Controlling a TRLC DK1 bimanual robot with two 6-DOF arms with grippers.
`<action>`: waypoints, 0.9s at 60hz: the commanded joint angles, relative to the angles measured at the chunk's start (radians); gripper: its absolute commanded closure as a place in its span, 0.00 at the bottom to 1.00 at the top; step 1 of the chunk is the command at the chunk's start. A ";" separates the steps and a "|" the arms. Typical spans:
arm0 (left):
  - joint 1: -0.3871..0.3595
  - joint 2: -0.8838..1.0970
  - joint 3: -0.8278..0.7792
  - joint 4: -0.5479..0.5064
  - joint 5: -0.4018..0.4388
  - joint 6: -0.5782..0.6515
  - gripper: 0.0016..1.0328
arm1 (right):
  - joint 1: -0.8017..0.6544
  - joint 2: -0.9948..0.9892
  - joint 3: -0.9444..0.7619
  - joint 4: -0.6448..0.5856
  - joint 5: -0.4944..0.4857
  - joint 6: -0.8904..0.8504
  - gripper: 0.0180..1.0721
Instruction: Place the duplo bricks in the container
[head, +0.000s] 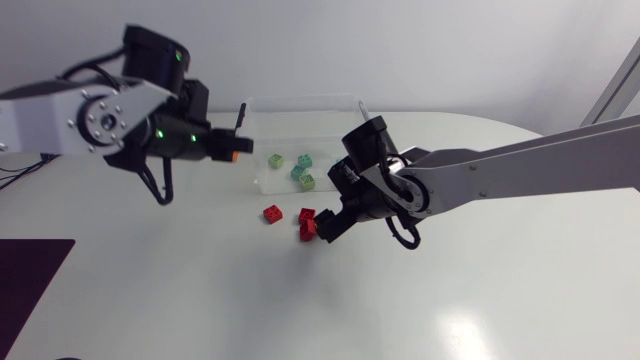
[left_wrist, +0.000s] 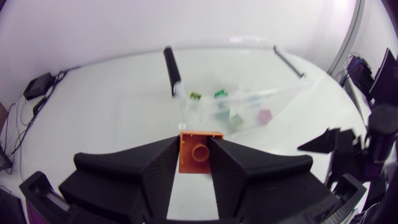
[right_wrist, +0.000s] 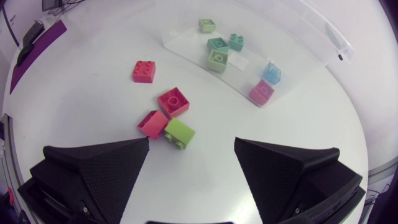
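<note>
While left hand (left_wrist: 194, 149) grips orange brick (left_wrist: 199, 153) near container (left_wrist: 277, 93), right hand (right_wrist: 192, 143) gapes wide over red bricks (right_wrist: 173, 101).

White label (right_wrist: 237, 61) in container (right_wrist: 298, 56) — print illegible, nothing else readable

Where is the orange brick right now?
The orange brick is pinched in the left pincer. In the head view it sits left of middle, just beside the left end of the clear container.
</note>
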 joint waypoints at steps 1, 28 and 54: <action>-0.016 -0.025 0.109 -0.007 -0.005 0.009 0.68 | 0.015 0.011 0.018 0.004 0.008 0.024 0.06; -0.010 0.625 0.846 -0.222 -0.015 -0.035 0.05 | 0.015 -0.116 -0.053 -0.016 0.028 0.020 0.06; -0.024 0.635 0.948 -0.328 0.015 -0.061 0.05 | -0.062 -0.170 0.033 -0.050 -0.009 0.035 0.06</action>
